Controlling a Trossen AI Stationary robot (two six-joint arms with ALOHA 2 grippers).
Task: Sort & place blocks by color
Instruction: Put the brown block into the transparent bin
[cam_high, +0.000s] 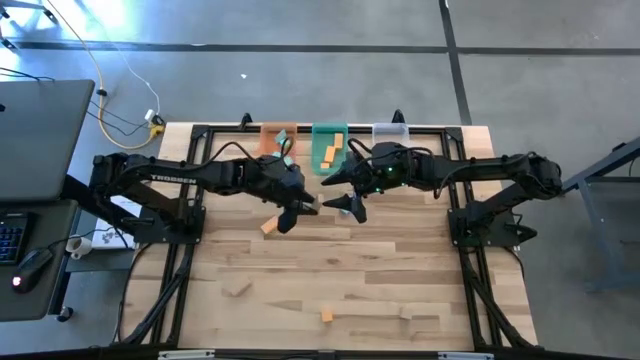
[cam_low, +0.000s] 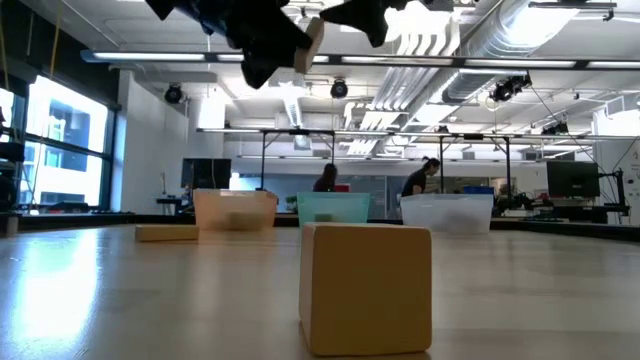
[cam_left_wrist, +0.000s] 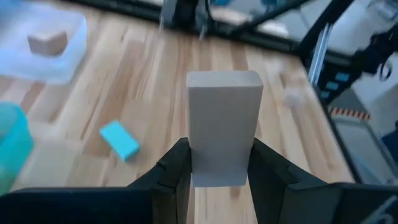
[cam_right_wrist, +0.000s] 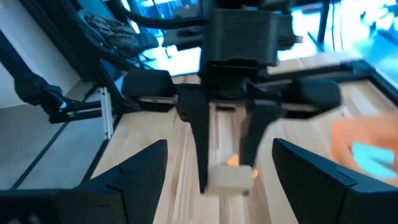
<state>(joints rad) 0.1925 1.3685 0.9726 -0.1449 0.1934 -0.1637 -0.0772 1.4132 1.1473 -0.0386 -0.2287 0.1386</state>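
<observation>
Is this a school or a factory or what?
Probably a robotics lab or workshop. Beyond the wooden table there is a big open room with bare ceiling ducts, monitors on benches, and people working far off.

The high view looks straight down on the whole table (cam_high: 330, 280) from far above. The low view sits at table-top height, facing level across into the room, very near one tan block (cam_low: 366, 288). Each wrist view looks forward past its own fingers; the right wrist's, somewhat blurred, seems to face the left hand (cam_right_wrist: 227, 177).
</observation>
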